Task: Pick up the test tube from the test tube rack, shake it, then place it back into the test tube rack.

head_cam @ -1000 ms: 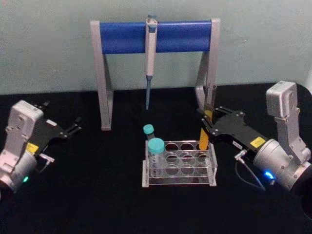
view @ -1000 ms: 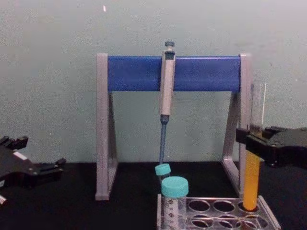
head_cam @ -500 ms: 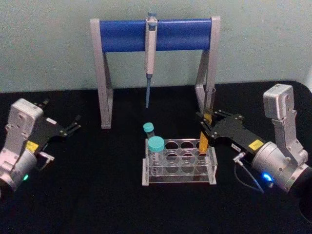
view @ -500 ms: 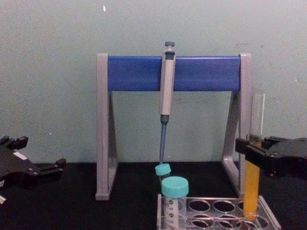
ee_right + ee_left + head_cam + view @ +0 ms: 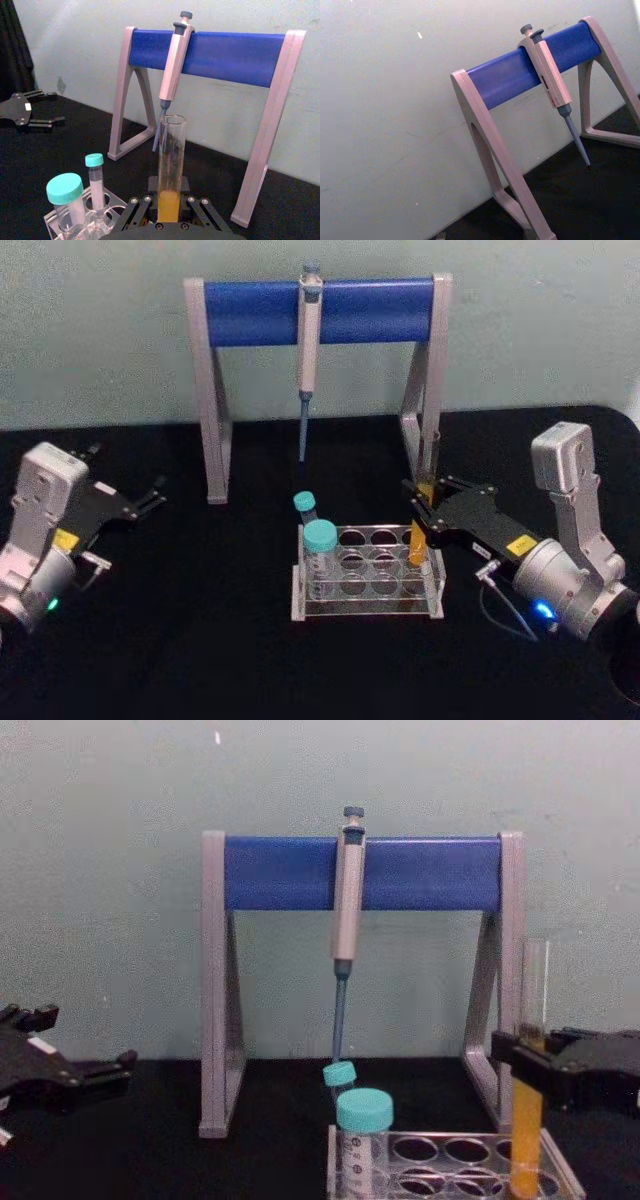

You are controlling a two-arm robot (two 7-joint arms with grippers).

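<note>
Chest view: I see right end effector (image 5: 527, 1065) clamped on upright test tube (image 5: 530, 1070), bottom inside test tube rack (image 5: 450, 1165) right-end hole; left end effector (image 5: 75, 1075) fingers apart, near table's left edge.

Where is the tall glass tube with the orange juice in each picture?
Head view: test tube at the rack's back right hole.
Chest view: test tube at lower right.
Right wrist view: test tube in the middle.
Left wrist view: not in it.
Shared landmark: the pipette stand.
</note>
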